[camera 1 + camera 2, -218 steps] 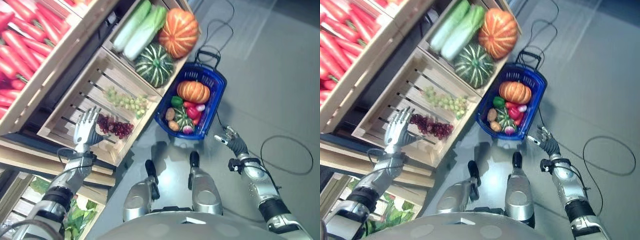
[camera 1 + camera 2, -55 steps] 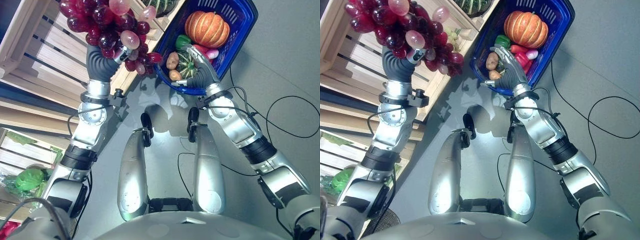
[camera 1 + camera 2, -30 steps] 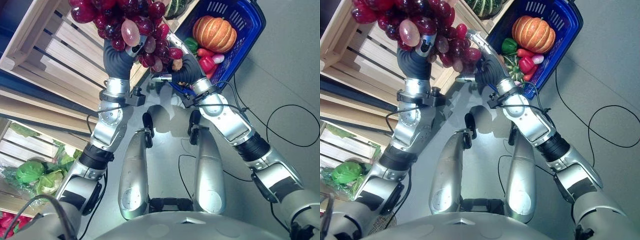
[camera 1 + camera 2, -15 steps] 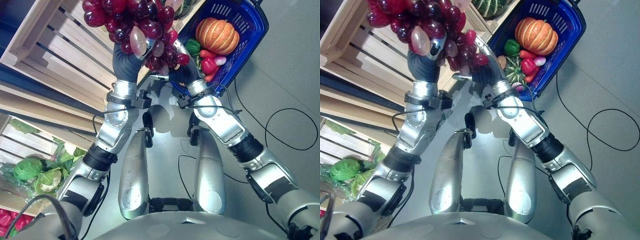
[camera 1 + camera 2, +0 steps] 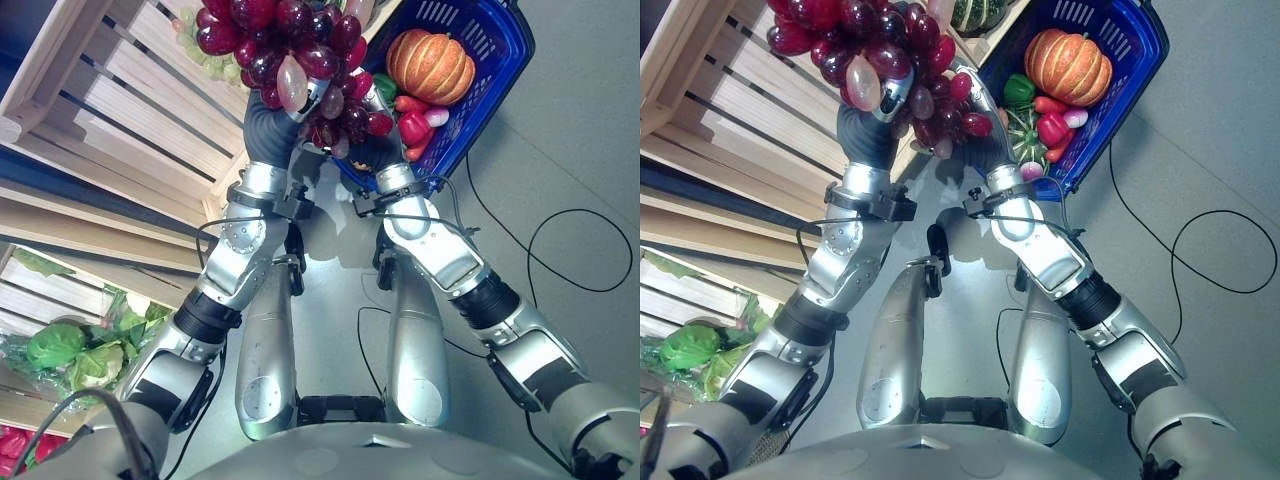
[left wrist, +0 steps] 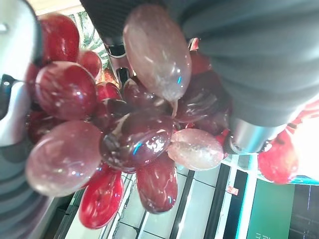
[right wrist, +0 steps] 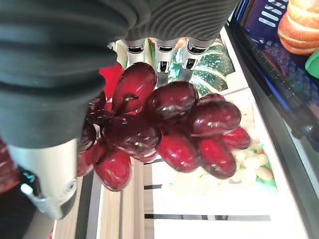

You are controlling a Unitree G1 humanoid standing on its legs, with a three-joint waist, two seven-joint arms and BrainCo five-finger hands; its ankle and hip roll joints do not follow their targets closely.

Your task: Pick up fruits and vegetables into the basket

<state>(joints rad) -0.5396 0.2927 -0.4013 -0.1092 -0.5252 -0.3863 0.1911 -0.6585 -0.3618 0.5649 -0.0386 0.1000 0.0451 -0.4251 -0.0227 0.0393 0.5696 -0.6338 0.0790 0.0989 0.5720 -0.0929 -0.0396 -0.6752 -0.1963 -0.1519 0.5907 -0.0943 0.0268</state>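
My left hand is shut on a bunch of red grapes and holds it up close to the camera, between the wooden crate and the blue basket. The grapes bulge past its fingers. My right hand reaches in from the basket side. Its straight fingers lie against the hanging grapes, with the thumb apart. The basket on the floor holds an orange pumpkin, a red pepper and other small produce.
Green grapes lie in the slatted crate behind the bunch. A striped green squash sits in the neighbouring crate. Leafy greens fill a lower shelf at the left. Grey floor lies to the right of the basket.
The left hand has taken the red grapes out of the crate and carried them right, toward the basket. The right hand has come up against the bunch.
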